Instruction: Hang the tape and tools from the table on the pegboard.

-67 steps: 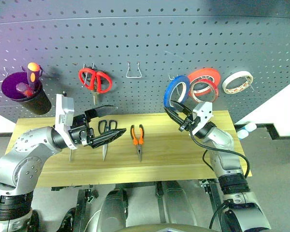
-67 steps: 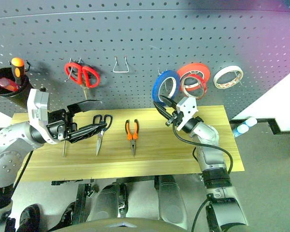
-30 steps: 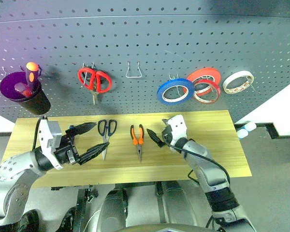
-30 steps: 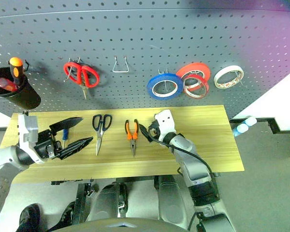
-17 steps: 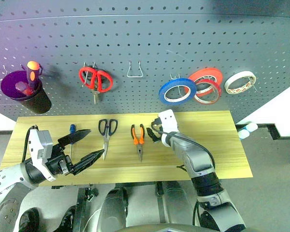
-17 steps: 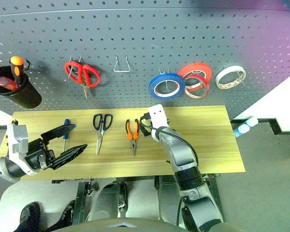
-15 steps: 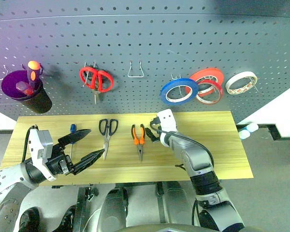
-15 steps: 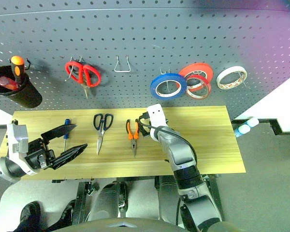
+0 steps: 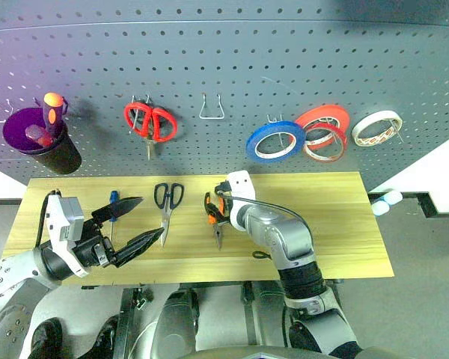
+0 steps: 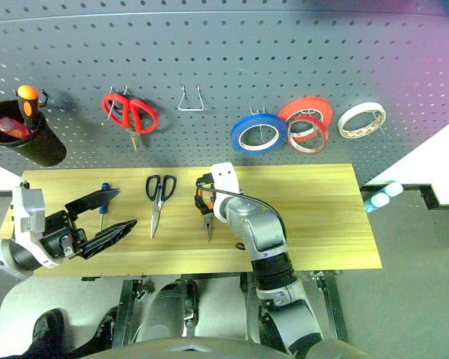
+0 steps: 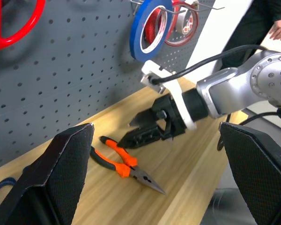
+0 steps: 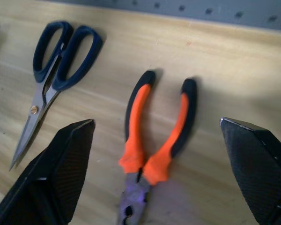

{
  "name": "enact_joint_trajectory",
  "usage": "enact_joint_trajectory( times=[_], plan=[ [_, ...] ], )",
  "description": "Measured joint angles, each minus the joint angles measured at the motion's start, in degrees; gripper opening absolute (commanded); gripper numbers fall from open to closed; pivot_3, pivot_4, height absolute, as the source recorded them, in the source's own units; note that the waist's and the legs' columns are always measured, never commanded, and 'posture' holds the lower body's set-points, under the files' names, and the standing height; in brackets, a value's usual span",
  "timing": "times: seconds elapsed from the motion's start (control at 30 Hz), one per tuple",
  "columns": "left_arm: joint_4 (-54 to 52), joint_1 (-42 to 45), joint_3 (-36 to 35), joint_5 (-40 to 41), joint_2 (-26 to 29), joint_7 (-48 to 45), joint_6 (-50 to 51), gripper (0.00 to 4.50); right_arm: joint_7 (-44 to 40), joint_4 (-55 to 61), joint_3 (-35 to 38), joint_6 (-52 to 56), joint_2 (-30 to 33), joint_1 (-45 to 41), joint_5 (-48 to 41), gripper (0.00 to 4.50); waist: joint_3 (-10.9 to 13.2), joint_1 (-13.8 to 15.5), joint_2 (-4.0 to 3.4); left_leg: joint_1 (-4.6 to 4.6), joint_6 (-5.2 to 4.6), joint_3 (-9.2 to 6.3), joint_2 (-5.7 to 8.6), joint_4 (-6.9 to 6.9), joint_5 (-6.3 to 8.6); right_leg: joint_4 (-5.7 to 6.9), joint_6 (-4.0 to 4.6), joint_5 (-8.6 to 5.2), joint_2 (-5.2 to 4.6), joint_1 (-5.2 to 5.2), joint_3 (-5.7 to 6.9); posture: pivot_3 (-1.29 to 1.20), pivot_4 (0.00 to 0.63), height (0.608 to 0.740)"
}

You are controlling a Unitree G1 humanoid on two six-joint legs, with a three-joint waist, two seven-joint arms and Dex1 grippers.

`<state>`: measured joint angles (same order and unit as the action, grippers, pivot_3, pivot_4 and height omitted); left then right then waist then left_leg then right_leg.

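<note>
Three tools lie on the table [image 9: 337, 217]: blue-handled screwdriver [image 9: 113, 200] far left, partly hidden behind the left gripper's upper finger; black-handled scissors [image 9: 166, 203] next; pliers [image 12: 155, 150] mid-table. Blue tape [image 9: 275, 141] hangs on a hook on the pegboard [image 9: 224, 75], just left of the red-orange rolls [image 9: 323, 132]; white roll [image 9: 378, 128] farther right. Right gripper [image 9: 217, 209] sits over the pliers' handles w/ jaws spread wide, nothing between them; its body covers the handle ends in the head views, so contact can't be judged. Wrist view shows pliers centred between both fingers, tips cut off at frame edge. Left gripper [image 9: 127, 226] hovers at the near-left table edge, jaws wide, empty. Red scissors [image 9: 150, 123] and a black cup [image 9: 41, 143] w/ an orange-handled screwdriver [image 9: 52, 106] hang far left.
</note>
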<state>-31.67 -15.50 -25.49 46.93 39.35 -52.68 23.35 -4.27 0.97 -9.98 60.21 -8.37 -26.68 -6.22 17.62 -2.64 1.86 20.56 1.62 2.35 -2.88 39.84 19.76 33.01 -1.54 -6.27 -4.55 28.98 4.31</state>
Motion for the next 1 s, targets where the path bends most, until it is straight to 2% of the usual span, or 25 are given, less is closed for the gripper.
enact_joint_trajectory(
  times=[0.37, 1.0],
  plan=[
    [-1.74, 0.15, -0.01, 1.17, 0.63, 0.72, 2.34, 4.5, 7.02, -2.74, -0.86, 0.41, -0.03, -0.73, 2.12, 4.47, 0.2, 0.0, 0.07, -0.07, 0.0, -0.02, 0.01, -0.56, -0.01, -0.03, 0.1, -0.25, 0.01, 0.16, 0.05, 0.01, 0.33, 0.733],
    [-3.84, 0.2, -0.51, 2.5, 1.24, 3.18, 3.62, 4.5, 7.23, -3.62, -1.52, -0.54, -0.12, -0.73, -3.89, 4.47, 0.86, 0.03, 0.01, 0.04, 0.0, -0.34, 0.01, -0.71, 0.0, 0.0, 0.07, -0.49, 0.01, 0.22, 0.36, 0.02, 0.336, 0.733]
  ],
)
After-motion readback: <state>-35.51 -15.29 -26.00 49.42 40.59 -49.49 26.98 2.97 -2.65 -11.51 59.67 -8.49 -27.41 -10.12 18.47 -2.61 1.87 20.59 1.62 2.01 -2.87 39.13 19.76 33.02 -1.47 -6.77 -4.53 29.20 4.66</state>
